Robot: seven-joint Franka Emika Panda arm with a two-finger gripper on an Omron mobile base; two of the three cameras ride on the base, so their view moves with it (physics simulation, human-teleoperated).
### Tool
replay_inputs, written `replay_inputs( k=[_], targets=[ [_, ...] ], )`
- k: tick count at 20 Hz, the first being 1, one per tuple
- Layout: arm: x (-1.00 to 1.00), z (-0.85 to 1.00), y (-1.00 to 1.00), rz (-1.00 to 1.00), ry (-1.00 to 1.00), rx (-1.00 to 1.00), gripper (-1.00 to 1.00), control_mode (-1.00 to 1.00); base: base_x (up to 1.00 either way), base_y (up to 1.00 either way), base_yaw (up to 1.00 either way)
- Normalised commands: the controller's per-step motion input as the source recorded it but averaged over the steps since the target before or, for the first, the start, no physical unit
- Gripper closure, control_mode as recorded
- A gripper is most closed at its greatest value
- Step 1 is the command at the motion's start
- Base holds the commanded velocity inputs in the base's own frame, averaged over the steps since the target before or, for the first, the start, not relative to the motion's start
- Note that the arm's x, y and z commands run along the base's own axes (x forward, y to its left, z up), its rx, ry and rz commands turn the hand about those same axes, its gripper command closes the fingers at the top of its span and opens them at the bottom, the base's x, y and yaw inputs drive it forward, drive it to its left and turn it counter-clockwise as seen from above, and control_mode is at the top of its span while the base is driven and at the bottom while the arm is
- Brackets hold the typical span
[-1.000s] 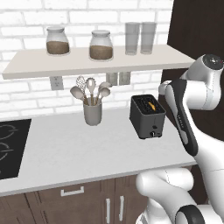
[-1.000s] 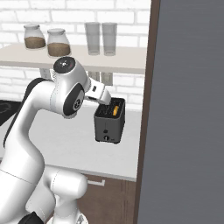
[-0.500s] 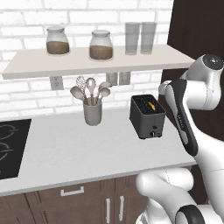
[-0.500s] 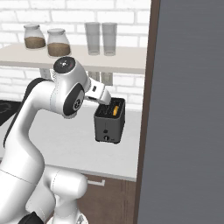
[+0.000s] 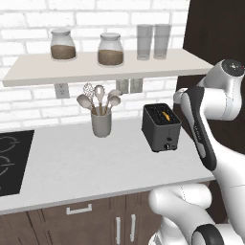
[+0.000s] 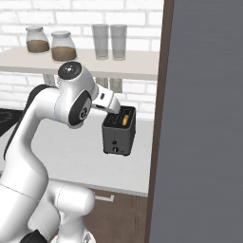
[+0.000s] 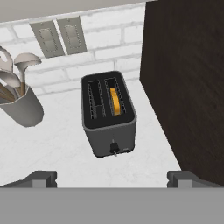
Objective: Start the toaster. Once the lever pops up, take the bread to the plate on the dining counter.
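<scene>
Toaster black/dk grey; bread golden-orange; utensil cup grey; counter white; wall white brick.

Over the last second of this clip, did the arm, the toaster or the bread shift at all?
Nothing visibly changed. The arm holds the same pose above the counter, the fingers are spread wide and hold nothing, the toaster stands where it was beside the utensil cup, and the bread still sits down in one slot.
</scene>
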Motion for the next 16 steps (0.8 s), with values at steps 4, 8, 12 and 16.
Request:
replay_inputs(
  k=[4, 8, 12, 16],
  targets=[
    [0.0, 0.0, 0.0, 0.0, 0.0, 0.0, -1.0, -1.0, 0.0, 0.0, 0.0],
    [0.0, 0.0, 0.0, 0.0, 0.0, 0.0, -1.0, -1.0, 0.0, 0.0, 0.0],
    [0.0, 0.0, 0.0, 0.0, 0.0, 0.0, -1.0, -1.0, 0.0, 0.0, 0.0],
    [0.0, 0.0, 0.0, 0.0, 0.0, 0.0, -1.0, -1.0, 0.0, 0.0, 0.0]
  ],
)
